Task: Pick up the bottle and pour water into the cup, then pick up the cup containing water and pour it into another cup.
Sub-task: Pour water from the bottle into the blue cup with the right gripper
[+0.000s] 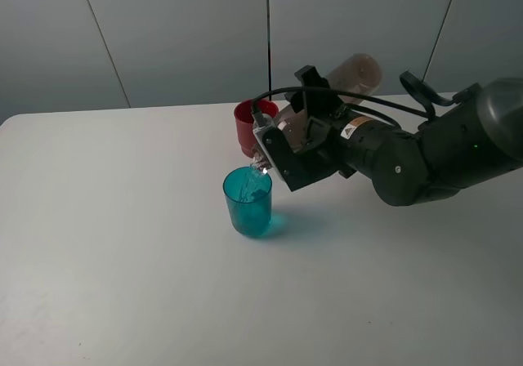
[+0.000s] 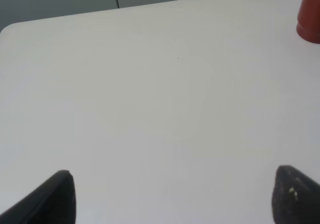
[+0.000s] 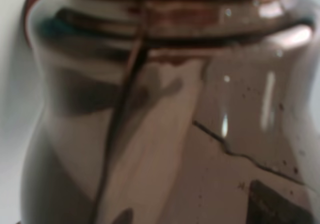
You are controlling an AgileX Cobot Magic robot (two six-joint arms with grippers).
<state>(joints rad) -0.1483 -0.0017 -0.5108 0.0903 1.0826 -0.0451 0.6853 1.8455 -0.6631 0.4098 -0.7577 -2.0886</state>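
Note:
My right gripper point(image 1: 304, 144) is shut on the smoky grey-brown bottle point(image 1: 353, 73), tilted steeply with its neck down over the teal see-through cup point(image 1: 248, 203). Water runs from the neck into the teal cup, which stands upright mid-table. The dark-red cup point(image 1: 247, 129) stands just behind the teal cup, beside the gripper. The bottle point(image 3: 165, 114) fills the right wrist view up close. My left gripper point(image 2: 172, 196) is open and empty above bare table; the red cup point(image 2: 310, 14) shows at the edge of the left wrist view. The left arm is not in the exterior view.
The white table point(image 1: 114, 243) has its back edge against a grey panelled wall point(image 1: 180, 31). The right arm's dark body point(image 1: 441, 153) and cables reach in from the right over the table.

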